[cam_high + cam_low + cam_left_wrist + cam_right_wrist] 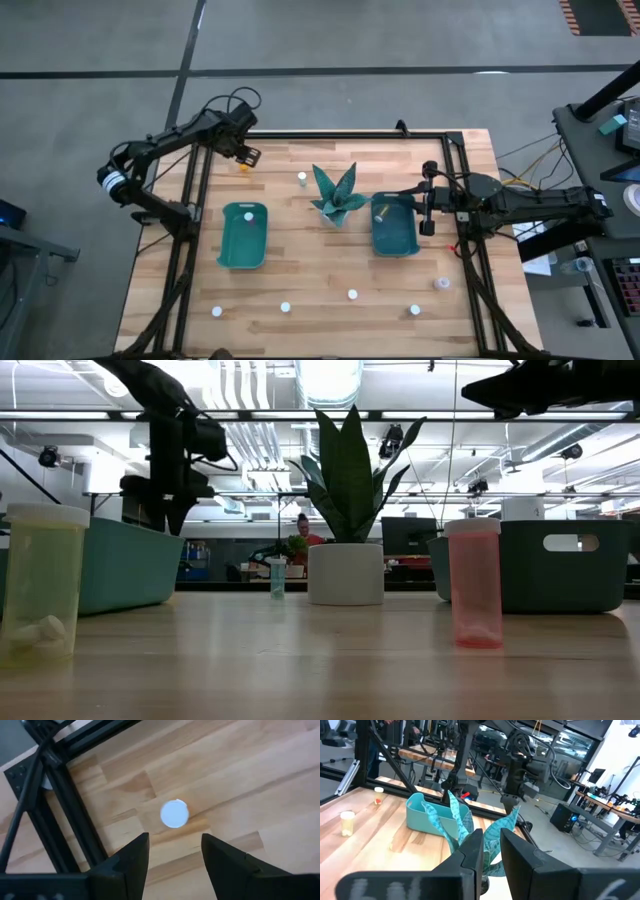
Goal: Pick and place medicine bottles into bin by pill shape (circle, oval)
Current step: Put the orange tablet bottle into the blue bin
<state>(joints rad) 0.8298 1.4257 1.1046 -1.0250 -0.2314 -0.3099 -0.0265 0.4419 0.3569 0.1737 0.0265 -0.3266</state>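
My left gripper (245,156) hangs open over a small orange bottle (243,167) at the table's far left. In the left wrist view the bottle's white cap (174,813) shows just ahead of the gap between my fingers (174,855), untouched. My right gripper (418,208) hovers at the right rim of the right teal bin (395,245), empty, its fingers (491,855) a narrow gap apart. One bottle (380,212) lies in that bin. Another bottle (249,215) stands in the left teal bin (243,250).
A teal spiky plant (336,196) in a white pot stands between the bins. A pale bottle (301,178) stands behind it. Several bottles (352,294) stand along the near edge, and one (441,284) more stands at the near right. Black frame rails (190,190) border the table.
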